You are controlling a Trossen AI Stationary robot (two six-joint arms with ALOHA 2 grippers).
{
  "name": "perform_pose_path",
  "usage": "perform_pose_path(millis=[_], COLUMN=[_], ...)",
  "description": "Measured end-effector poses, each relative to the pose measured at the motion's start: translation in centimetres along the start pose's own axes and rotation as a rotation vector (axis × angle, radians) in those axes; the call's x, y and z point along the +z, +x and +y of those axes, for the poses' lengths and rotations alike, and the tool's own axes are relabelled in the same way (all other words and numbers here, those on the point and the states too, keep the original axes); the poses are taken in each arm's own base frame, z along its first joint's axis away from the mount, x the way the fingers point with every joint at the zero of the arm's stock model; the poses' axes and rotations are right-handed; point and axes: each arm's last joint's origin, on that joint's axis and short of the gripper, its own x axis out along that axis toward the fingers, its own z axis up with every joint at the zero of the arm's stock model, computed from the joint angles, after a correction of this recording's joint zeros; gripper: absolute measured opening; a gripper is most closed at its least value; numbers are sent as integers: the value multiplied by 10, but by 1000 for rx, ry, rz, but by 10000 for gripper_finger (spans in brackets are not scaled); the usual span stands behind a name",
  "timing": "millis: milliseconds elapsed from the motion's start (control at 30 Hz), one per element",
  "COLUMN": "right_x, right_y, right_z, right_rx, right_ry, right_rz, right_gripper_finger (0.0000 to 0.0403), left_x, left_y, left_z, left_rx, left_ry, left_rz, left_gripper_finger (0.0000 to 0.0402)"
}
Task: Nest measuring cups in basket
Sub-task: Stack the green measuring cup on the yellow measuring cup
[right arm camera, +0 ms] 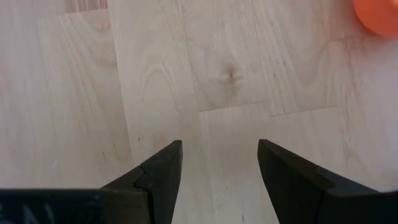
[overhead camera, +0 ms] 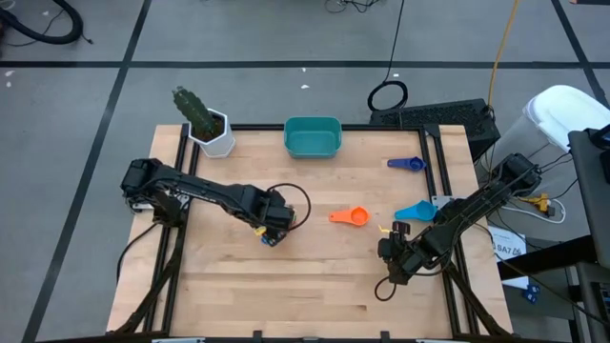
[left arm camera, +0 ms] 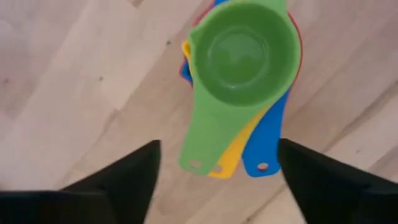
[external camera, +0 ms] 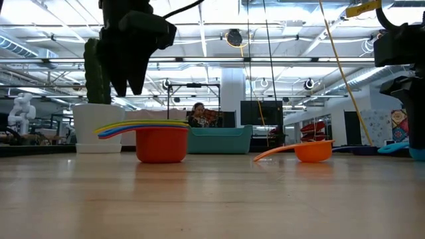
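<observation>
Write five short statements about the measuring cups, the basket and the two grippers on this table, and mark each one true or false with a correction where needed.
1. A green cup sits on top of a nested stack, its handle fanned over yellow and blue ones. True.
2. The left gripper is clamped on the stack's handles. False: its fingers stand apart above them, holding nothing.
3. The teal basket already holds the stack. False: it looks empty at the far edge; the stack rests on the table.
4. An orange cup lies alone mid-table. True.
5. The right gripper holds the orange cup. False: it is open over bare wood.
</observation>
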Motion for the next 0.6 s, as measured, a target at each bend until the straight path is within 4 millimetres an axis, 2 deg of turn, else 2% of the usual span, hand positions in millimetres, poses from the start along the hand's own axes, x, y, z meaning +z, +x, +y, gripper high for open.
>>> perform_pose_path(millis=[100,167,467,600], right_x=[0,-1,-21,-26], right_y=[0,2,12,14], right_z=[0,-1,-4,-3], right_rx=[3,1,0,16], right_ry=[-2,-1,24,35], right_rz=[-3,-1,49,39], right_gripper_finger=[201,201,201,201], left_x=[1,1,3,1], left_y=[5,11,35,40], left_z=[-4,-7,-18,-15], left_rx=[-16,-23,-12,62], left_ry=[9,31,130,147], left_rz=[27,51,113,137], left_gripper_finger=[376,393,362,368])
